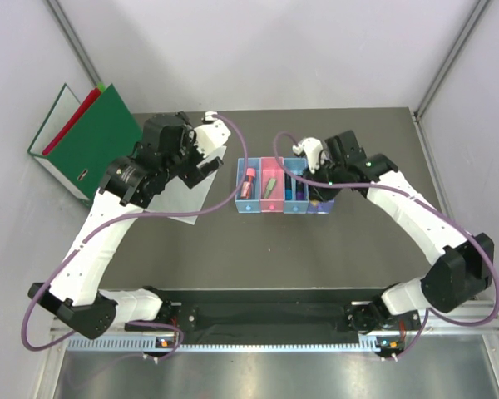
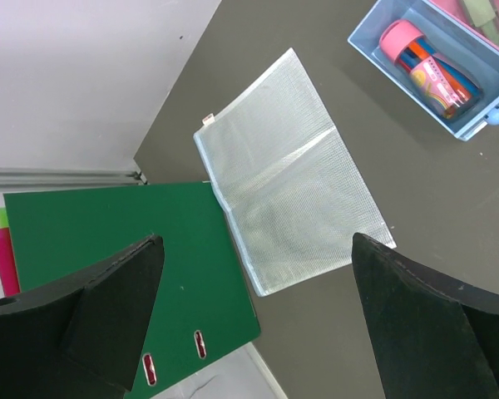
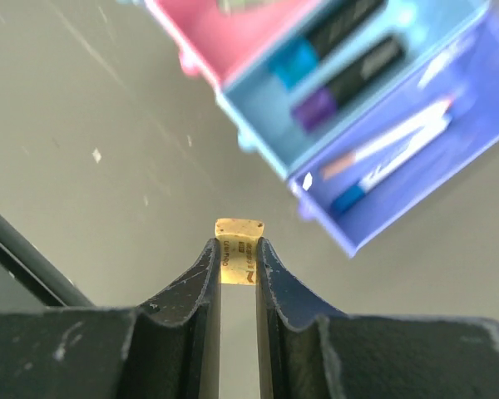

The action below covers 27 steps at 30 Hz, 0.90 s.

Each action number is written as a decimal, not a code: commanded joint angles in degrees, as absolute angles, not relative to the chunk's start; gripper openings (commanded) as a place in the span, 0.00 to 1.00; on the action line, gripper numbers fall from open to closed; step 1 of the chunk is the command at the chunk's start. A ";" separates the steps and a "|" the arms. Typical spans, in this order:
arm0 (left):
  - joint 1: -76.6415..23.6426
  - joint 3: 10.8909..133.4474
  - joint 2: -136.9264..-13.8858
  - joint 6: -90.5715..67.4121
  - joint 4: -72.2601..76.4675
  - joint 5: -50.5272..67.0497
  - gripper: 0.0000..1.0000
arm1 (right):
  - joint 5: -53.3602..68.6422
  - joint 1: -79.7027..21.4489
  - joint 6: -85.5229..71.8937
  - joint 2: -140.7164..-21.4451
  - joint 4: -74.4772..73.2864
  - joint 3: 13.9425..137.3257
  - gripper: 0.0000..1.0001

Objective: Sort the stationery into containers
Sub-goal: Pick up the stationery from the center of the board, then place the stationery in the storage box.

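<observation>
The containers [image 1: 284, 186] stand in a row at the table's middle: light blue, pink, blue, purple. A pink-capped glue stick [image 2: 428, 71] lies in the light blue bin [image 2: 474, 83], and a green highlighter [image 1: 269, 184] lies in the pink bin. Two dark markers [image 3: 341, 62] lie in the blue bin, and pens [image 3: 399, 150] in the purple bin [image 3: 449, 179]. My right gripper [image 3: 238, 245] is shut on a tiny tan block [image 3: 238, 249], held over the table just off the purple bin's near corner. Left of the bins, my left gripper [image 2: 256, 241] hangs wide open and empty above the sleeve.
A clear plastic sleeve [image 2: 291, 166] lies flat on the table left of the bins. A big green binder [image 1: 87, 141] with a red one [image 2: 4, 262] behind it leans at the far left, partly off the table edge. Walls close in on three sides.
</observation>
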<state>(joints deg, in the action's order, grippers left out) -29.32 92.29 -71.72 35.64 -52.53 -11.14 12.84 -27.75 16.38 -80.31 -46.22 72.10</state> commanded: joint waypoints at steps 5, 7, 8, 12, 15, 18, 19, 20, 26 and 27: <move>-29.62 93.78 -70.23 35.42 -54.49 -10.11 0.99 | 18.01 -28.30 16.44 -92.45 -41.75 87.61 0.07; -29.53 93.69 -70.05 35.51 -54.58 -10.37 0.99 | 18.28 -28.39 16.09 -96.40 -40.70 91.48 0.07; -29.62 93.52 -70.05 35.59 -54.58 -10.46 0.99 | 18.37 -28.65 15.91 -97.63 -40.35 93.67 0.07; -29.53 92.64 -69.61 35.51 -54.58 -10.81 0.99 | 18.90 -29.44 15.56 -103.69 -38.68 97.20 0.07; -29.62 92.29 -69.43 35.51 -54.41 -10.99 0.99 | 18.98 -30.50 15.12 -106.77 -37.09 98.61 0.07; -29.62 92.37 -69.61 35.60 -54.58 -10.90 0.99 | 19.07 -31.55 14.59 -109.32 -35.51 99.14 0.07; -29.62 92.37 -69.70 35.60 -54.49 -10.81 0.99 | 19.07 -31.81 14.59 -109.86 -34.90 99.23 0.07; -29.53 92.37 -69.78 35.68 -54.49 -10.72 0.99 | 18.99 -32.16 14.59 -110.47 -34.54 99.14 0.07; -29.62 92.37 -69.96 35.86 -54.14 -10.28 0.99 | 18.46 -32.61 14.24 -114.69 -33.13 99.32 0.08; -29.62 92.37 -69.87 35.95 -54.05 -10.28 0.99 | 18.28 -32.69 14.24 -114.87 -33.05 99.23 0.09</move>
